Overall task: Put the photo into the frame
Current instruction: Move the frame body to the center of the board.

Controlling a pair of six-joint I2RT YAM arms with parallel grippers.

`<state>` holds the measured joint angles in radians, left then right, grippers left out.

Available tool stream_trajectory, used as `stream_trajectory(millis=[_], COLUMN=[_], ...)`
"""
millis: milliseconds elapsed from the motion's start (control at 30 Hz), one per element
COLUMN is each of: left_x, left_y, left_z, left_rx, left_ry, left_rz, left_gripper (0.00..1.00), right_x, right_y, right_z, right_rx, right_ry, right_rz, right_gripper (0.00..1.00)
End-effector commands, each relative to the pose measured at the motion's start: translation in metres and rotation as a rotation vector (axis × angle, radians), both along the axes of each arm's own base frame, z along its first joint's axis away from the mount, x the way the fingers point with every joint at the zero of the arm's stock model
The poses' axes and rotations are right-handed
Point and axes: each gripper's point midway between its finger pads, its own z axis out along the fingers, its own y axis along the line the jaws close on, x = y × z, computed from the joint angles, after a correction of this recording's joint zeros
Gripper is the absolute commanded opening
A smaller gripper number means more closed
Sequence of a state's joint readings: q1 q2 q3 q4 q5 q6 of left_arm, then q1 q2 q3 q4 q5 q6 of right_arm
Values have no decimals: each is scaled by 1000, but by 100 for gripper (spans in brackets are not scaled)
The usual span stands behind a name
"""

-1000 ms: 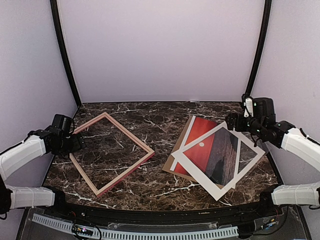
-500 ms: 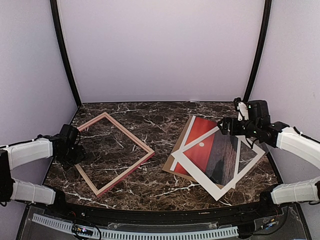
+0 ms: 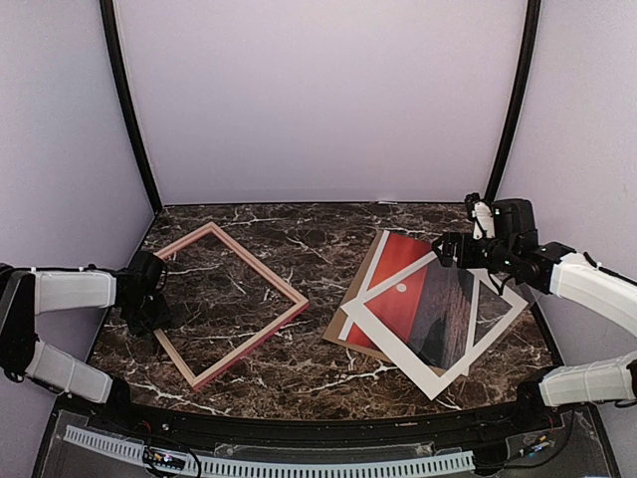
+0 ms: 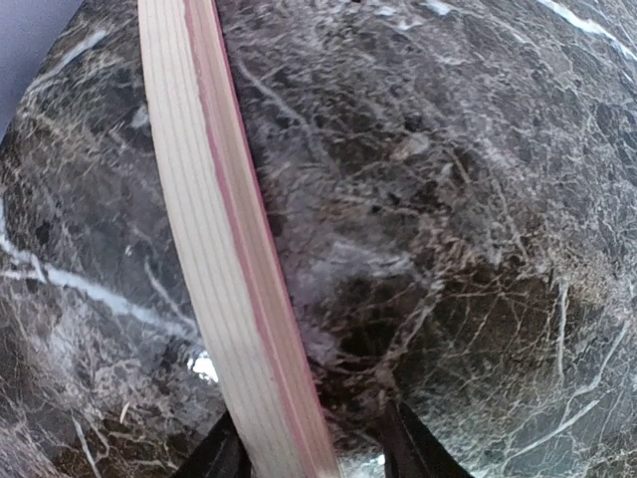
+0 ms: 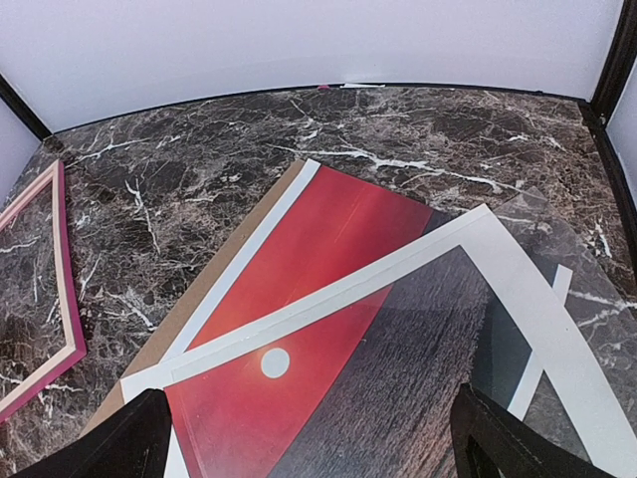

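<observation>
From my station I see the frame (image 3: 259, 264) lying flat on the left half of the marble table (image 3: 299, 224), turned corner-on like a diamond, pale wood up and a pink-red edge showing. My left gripper (image 3: 149, 304) is down at its outer left rail. In the left wrist view that rail (image 4: 214, 249) runs between the two fingers (image 4: 224, 453), one on each side, but I cannot tell whether they are clamped on it. The photo (image 3: 398, 284) lies well apart on the right half, resting on the brown backing board (image 5: 204, 294), with the white mat board (image 3: 398, 360) lying askew over its lower part; the red sky and white sun show. My right gripper (image 3: 453, 249) hovers above the far edge of that stack, its jaws spread wide with nothing between them.
</observation>
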<state>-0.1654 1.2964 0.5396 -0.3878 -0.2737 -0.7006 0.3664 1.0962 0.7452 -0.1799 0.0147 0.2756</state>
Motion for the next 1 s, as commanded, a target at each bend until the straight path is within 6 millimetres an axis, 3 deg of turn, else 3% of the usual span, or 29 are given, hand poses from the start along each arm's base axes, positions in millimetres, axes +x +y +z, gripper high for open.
stream_trajectory(millis=[0, 267, 633, 967], left_x=[28, 62, 104, 121], left_y=[-8, -27, -20, -59], left_z=[12, 11, 2, -7], left_rx=[12, -14, 155, 302], left_ry=[-24, 14, 212, 228], left_rz=[-124, -263, -466, -740], left_gripper=[43, 27, 19, 17], right_x=[1, -2, -5, -2], right_y=[2, 0, 1, -8], right_z=[3, -9, -12, -42], right_rx=[21, 6, 4, -33], right_ry=[-11, 32, 36, 105], right_rz=[-6, -16, -7, -67], right_gripper=[99, 99, 99, 99])
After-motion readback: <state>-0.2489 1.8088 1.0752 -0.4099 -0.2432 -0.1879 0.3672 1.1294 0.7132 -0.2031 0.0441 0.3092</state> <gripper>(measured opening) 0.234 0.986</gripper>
